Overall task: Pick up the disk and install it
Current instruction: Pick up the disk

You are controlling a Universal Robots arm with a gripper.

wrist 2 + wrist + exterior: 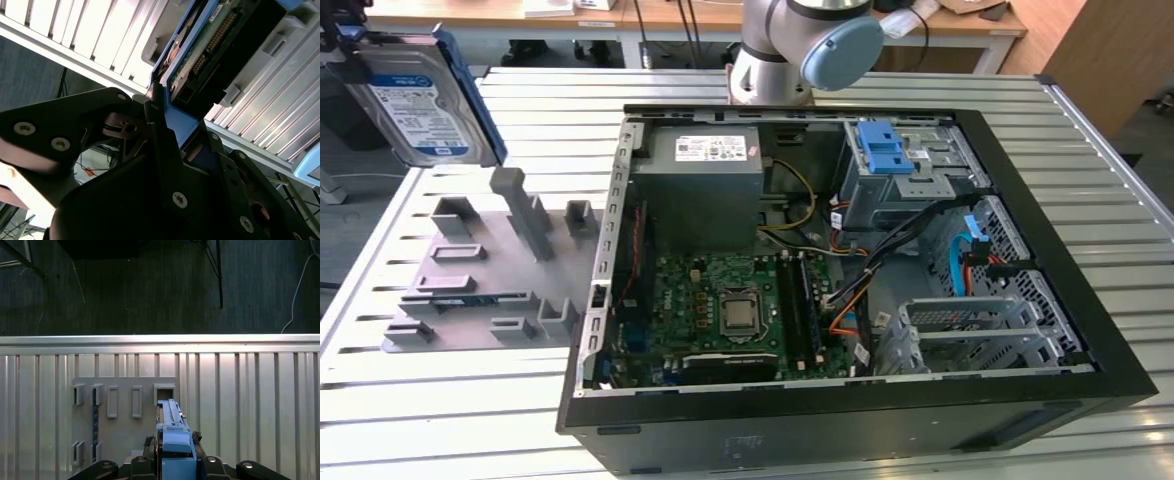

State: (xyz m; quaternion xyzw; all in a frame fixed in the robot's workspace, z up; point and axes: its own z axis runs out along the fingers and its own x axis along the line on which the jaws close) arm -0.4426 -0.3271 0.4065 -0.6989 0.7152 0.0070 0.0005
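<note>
Already picked up but not yet installed: gripping the flat silver disk in its blue plastic carrier frame edge-on between clenched jaws, with the grey slotted plastic holder beneath them on the ribbed metal surface, well apart from the open black computer case.

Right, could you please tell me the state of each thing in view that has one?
Silver rectangular hard disk in blue plastic frame: held in the air, off the table.
Black gripper: shut on the disk's frame.
Black metal computer case: lying on its side, open.
</note>
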